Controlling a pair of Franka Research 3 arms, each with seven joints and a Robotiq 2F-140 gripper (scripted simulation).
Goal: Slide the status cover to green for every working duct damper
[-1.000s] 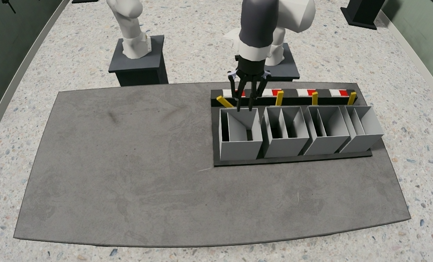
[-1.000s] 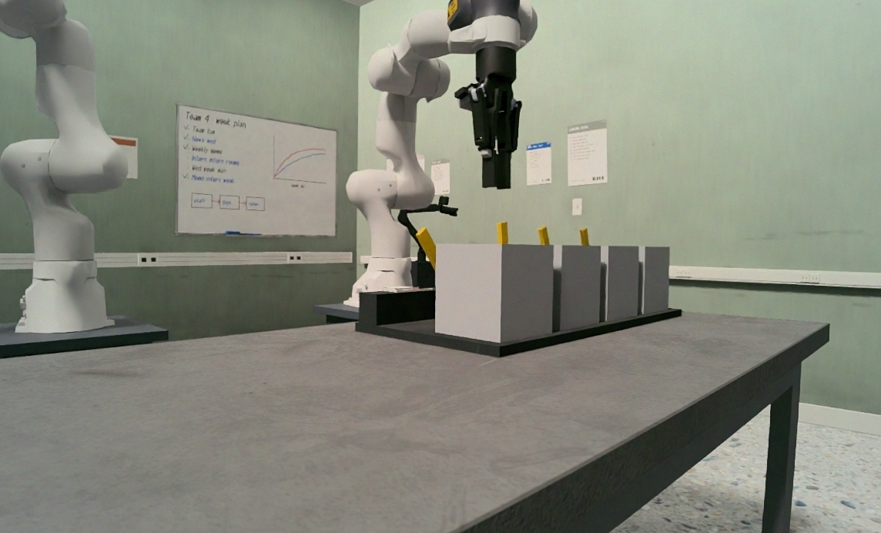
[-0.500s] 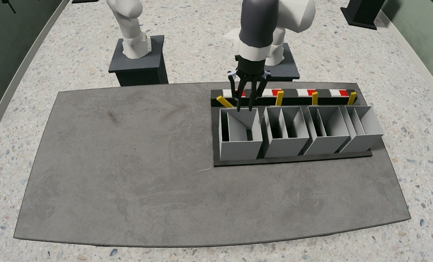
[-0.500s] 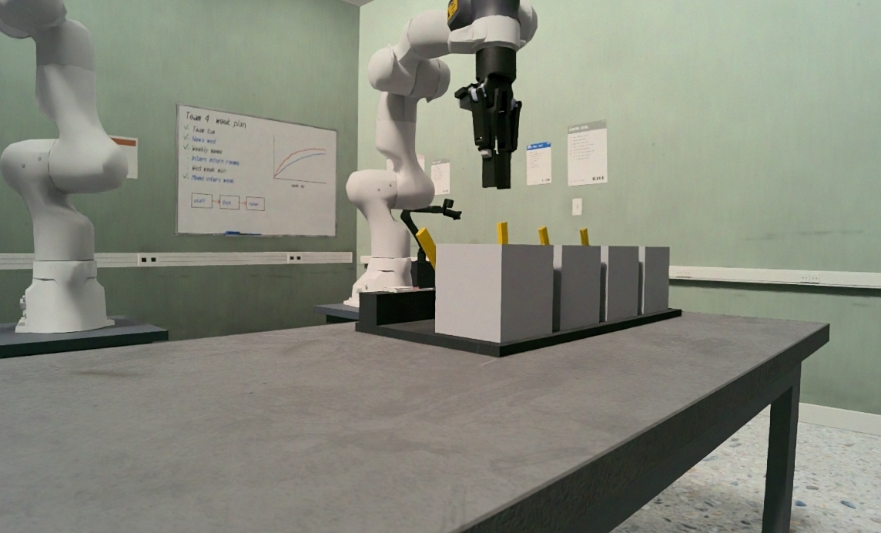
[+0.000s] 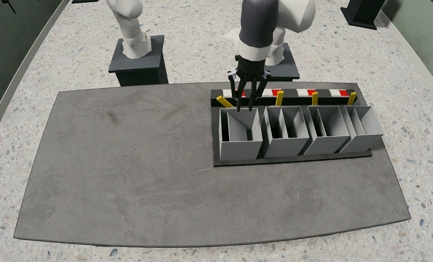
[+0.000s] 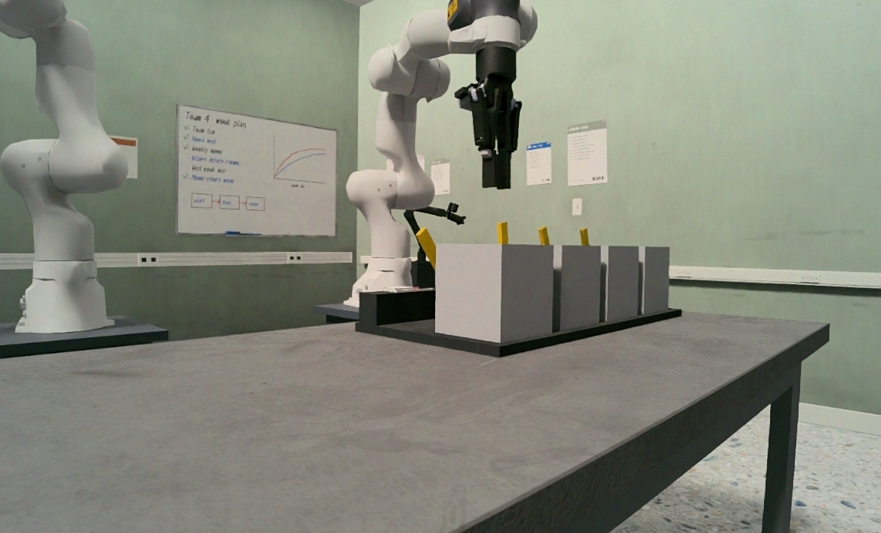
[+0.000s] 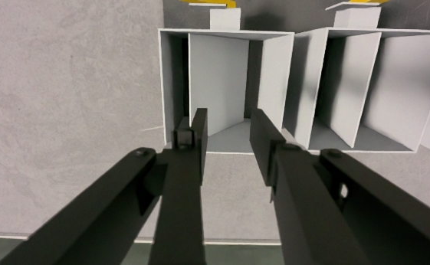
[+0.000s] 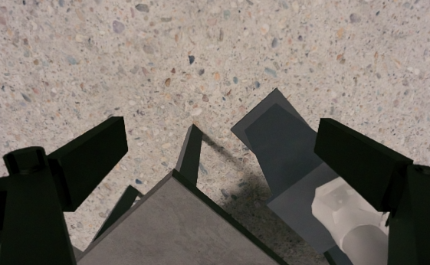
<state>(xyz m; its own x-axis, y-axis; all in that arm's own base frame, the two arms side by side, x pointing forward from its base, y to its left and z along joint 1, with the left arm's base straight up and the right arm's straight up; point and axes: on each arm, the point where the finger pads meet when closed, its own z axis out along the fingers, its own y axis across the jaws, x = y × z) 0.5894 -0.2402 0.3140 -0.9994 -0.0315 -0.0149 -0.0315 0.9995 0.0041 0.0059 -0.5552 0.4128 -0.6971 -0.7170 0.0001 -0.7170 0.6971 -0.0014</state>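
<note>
Four grey dampers (image 5: 240, 151) (image 5: 284, 147) (image 5: 325, 145) (image 5: 359, 143) stand in a row behind their sliders. The leftmost damper's yellow lever (image 5: 224, 101) (image 6: 426, 247) leans far left; the other levers (image 5: 279, 98) (image 5: 314, 98) (image 5: 351, 98) stand nearly upright. The white covers (image 5: 227, 93) (image 5: 267, 92) (image 5: 301, 92) (image 5: 334, 92) are at the left of their sliders, with red showing beside each. My left gripper (image 5: 244, 108) (image 6: 496, 180) (image 7: 228, 124) hangs above the leftmost damper, slightly open and empty. My right gripper (image 8: 221, 134) is wide open and empty, beyond the table's corner.
The dampers share a black base (image 5: 294, 159) (image 6: 523, 347) with a raised slider rail at its back edge. It sits on the right part of the grey table (image 5: 120, 182) (image 6: 232, 430) in the top view. The right arm's pedestal (image 5: 136, 61) stands behind the table.
</note>
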